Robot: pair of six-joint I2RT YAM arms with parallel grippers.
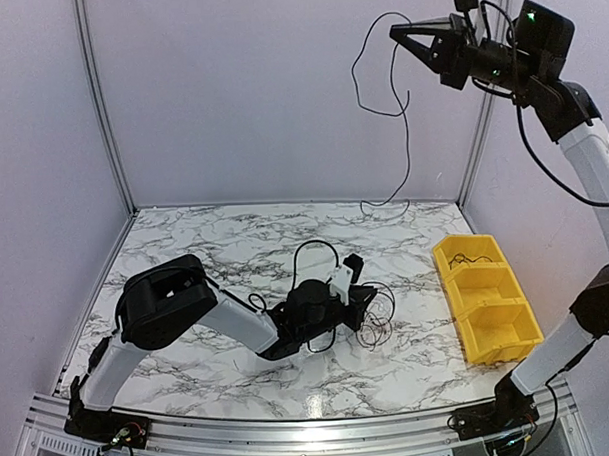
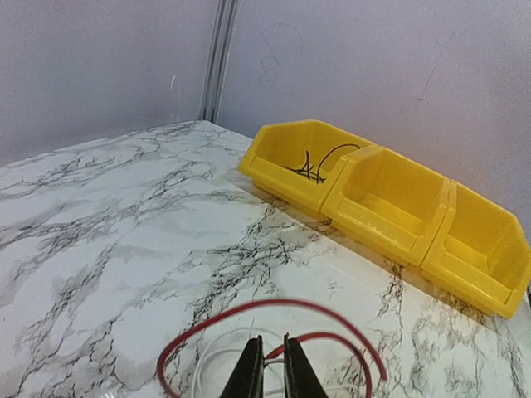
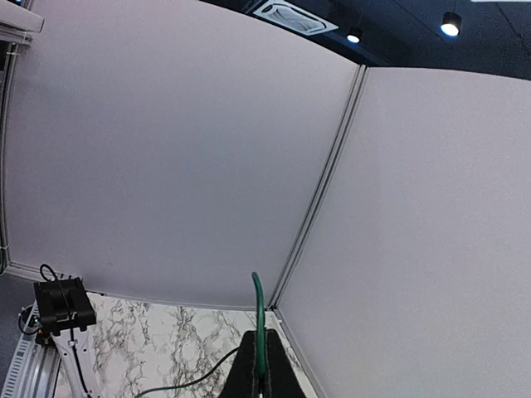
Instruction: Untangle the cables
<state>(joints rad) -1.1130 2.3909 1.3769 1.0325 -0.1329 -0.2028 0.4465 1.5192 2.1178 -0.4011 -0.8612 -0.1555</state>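
My right gripper (image 1: 398, 33) is raised high at the back right, shut on a thin dark green cable (image 1: 406, 124) that hangs in loops down to the table's far edge. In the right wrist view the fingers (image 3: 253, 373) pinch this green cable (image 3: 259, 319). My left gripper (image 1: 359, 291) lies low at the table's middle by a tangle of thin wires (image 1: 376, 324). In the left wrist view its jaws (image 2: 272, 365) are nearly shut on a white-grey wire (image 2: 207, 355), with a red wire (image 2: 249, 308) looping around them.
A yellow three-compartment bin (image 1: 447, 253) stands at the right. In the left wrist view this bin (image 2: 286, 178) holds a thin black wire (image 2: 311, 166) in its left compartment. A thin black loop (image 1: 315, 248) rises behind the left gripper. Walls enclose the table.
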